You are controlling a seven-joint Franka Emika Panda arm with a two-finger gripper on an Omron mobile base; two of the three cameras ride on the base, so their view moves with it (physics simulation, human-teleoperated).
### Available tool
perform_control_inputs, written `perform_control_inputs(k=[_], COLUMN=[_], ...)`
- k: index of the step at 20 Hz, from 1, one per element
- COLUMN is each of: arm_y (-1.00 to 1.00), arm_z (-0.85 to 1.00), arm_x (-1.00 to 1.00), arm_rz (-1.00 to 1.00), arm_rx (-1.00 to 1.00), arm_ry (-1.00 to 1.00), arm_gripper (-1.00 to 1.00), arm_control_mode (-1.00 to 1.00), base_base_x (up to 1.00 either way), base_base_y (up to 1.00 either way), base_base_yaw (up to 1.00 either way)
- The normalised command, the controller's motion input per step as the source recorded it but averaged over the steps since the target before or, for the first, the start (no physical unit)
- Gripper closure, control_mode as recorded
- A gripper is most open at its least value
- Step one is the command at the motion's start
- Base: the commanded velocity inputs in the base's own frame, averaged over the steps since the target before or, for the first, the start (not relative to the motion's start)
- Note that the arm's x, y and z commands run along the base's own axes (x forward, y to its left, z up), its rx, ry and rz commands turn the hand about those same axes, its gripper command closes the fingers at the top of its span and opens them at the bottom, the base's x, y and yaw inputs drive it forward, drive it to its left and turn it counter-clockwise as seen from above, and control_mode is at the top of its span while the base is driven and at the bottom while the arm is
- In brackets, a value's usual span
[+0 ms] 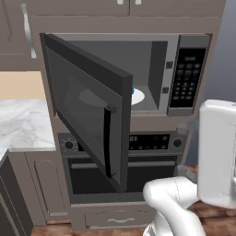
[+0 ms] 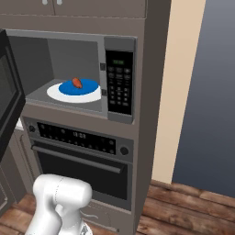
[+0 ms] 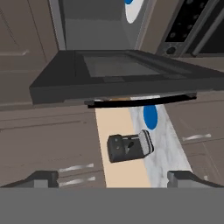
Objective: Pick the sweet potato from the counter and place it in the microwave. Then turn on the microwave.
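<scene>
The sweet potato point(image 2: 77, 83) lies on a blue plate point(image 2: 79, 87) that rests on the white turntable point(image 2: 55, 94) inside the microwave point(image 2: 120, 46). The microwave's dark glass door point(image 1: 87, 108) stands swung wide open to the left, and its black keypad point(image 2: 119, 85) is at the right. In the hand view my gripper point(image 3: 113, 180) is open with nothing between its fingertips point(image 3: 41, 178), and it looks at the door's edge point(image 3: 122, 78) from a short way off. The marble counter point(image 1: 23, 124) lies left of the microwave.
Below the microwave sits an oven point(image 2: 78, 137) with knobs and a clock display. A dark cylindrical appliance point(image 3: 129, 146) and another blue round thing point(image 3: 150, 117) sit on the counter past the door. Wooden floor point(image 2: 193, 206) lies at the right.
</scene>
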Motion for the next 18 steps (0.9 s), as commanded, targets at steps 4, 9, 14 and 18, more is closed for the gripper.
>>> perform_control_inputs(k=[4, 9, 14, 18], arm_y=[0.28, 0.28, 0.3, 0.31], arm_z=[-0.14, -0.23, -0.3, -0.28], arm_x=[0.16, 0.29, 0.31, 0.18], arm_rz=[0.0, 0.0, 0.0, 0.0], arm_rx=[0.14, 0.05, 0.0, 0.0], arm_ry=[0.0, 0.0, 0.0, -0.01], arm_gripper=[-1.0, -1.0, -1.0, -1.0], arm_control_mode=[-1.0, -1.0, -1.0, -1.0], base_base_x=[0.0, 0.0, 0.0, 0.0], base_base_y=[0.0, 0.0, 0.0, 0.0], base_base_yaw=[0.0, 0.0, 0.0, 0.0])
